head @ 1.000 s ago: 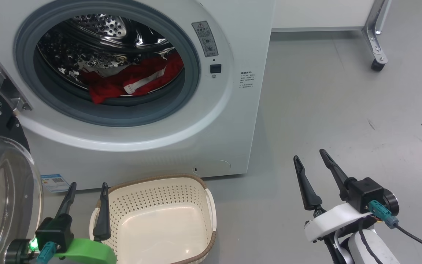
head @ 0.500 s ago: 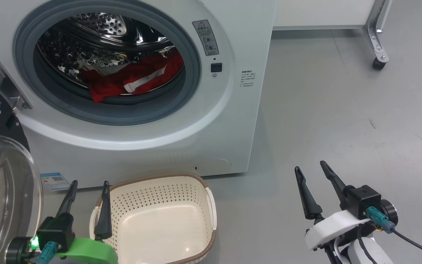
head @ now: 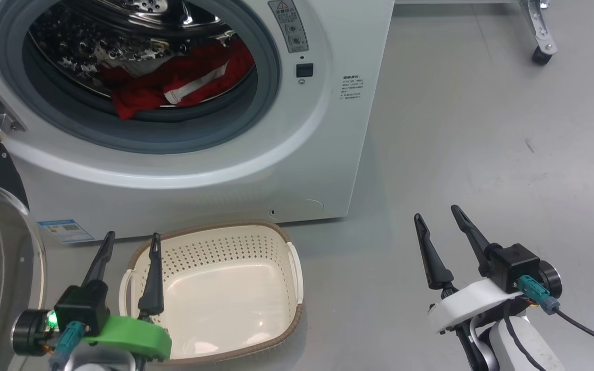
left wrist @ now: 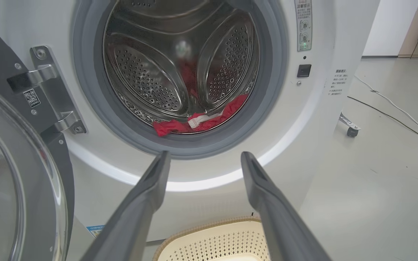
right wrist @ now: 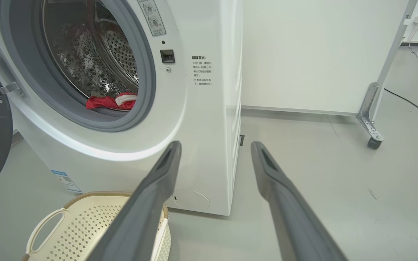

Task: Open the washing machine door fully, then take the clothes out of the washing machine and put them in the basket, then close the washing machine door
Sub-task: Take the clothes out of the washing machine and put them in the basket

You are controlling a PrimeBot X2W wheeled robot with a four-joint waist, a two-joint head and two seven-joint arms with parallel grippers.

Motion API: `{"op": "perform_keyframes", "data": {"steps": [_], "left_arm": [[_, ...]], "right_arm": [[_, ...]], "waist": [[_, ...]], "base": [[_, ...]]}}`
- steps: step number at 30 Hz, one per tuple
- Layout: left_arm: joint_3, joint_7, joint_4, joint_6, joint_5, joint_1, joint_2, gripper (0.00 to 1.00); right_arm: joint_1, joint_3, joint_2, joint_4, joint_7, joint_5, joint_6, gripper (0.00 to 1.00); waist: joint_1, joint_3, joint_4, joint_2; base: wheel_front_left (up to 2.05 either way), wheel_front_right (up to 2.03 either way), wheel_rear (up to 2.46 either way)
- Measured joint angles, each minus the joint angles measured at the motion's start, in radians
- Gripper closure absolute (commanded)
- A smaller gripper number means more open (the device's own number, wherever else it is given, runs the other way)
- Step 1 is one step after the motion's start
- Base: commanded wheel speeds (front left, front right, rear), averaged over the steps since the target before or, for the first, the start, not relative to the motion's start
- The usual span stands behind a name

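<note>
The clothes [head: 173, 82] are seen lying low in the steel drum [head: 121, 31] of the washing machine [head: 297, 154], a red heap with one white trim band showing, just behind the grey gasket [head: 137, 139]. In the left wrist view the same heap [left wrist: 201, 121] is found at the bottom front of the drum, and in the right wrist view [right wrist: 111, 102] it is glimpsed through the opening at a slant.

The washing machine door [head: 3, 247] is swung wide to the robot's left on its metal hinge [left wrist: 49, 90], its glass bowl bulging toward the head camera (the black ring is partly cut off by the picture's edge).

The basket [head: 214, 228] is set on the floor [head: 482, 129] just in front of the machine, below the opening.

The left pincer [head: 132, 236] is held over the basket's left end, its fingers spread apart and closed on nothing. The right pincer [head: 436, 212] is held above bare floor, well to the right of basket and machine, its fingers likewise parted.

A metal leg on a castor [head: 540, 31] is seen at the far right.
</note>
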Motion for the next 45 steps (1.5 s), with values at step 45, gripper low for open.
{"op": "perform_keyframes", "data": {"steps": [45], "left_arm": [[0.067,0.444,0.410,-0.155,-0.130,-0.971,0.188,0.00]], "right_arm": [[-0.287,0.155,-0.002,-0.103,0.000,0.137,-0.042,0.00]], "waist": [[0.0001,0.482,-0.208,0.0000]], "base": [[0.00,0.00,0.00]]}}
